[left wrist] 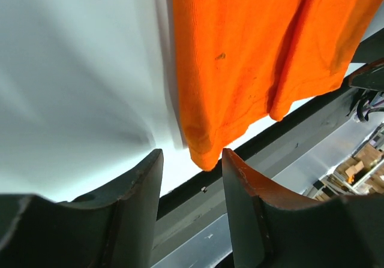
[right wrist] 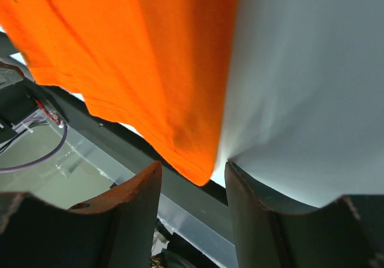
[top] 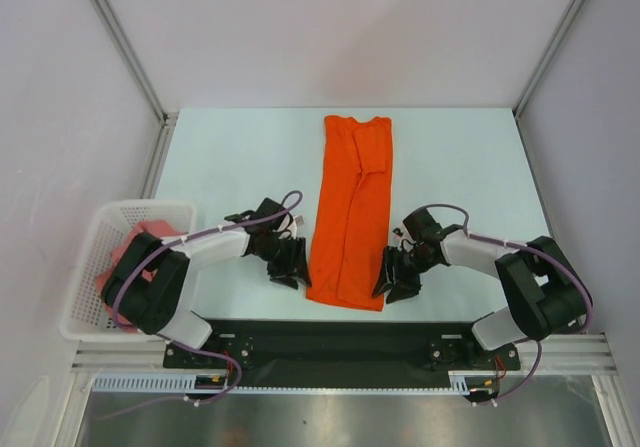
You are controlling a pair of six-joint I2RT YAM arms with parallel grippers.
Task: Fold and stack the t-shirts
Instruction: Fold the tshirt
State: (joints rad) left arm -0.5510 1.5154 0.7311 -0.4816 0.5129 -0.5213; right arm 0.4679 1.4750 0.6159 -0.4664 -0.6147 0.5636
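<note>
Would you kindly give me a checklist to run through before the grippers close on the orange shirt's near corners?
1. Orange t-shirt lies flat as a long strip: ok.
2. Left gripper open, lined up on the near left corner: ok.
3. Right gripper open, lined up on the near right corner: ok.
4. Cloth far enough between the fingers: cannot tell.
5. Pink t-shirt in basket, clear of the strip: ok.

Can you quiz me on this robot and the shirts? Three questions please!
1. True or false: the orange t-shirt lies folded in a long strip on the table.
2. Where is the pink t-shirt? A in the white basket, B under the orange one, C between the right fingers.
3. Fill in: the left gripper and right gripper have their fingers ___ around the orange shirt's near corners.
Key: 1 true; 2 A; 3 open.
</note>
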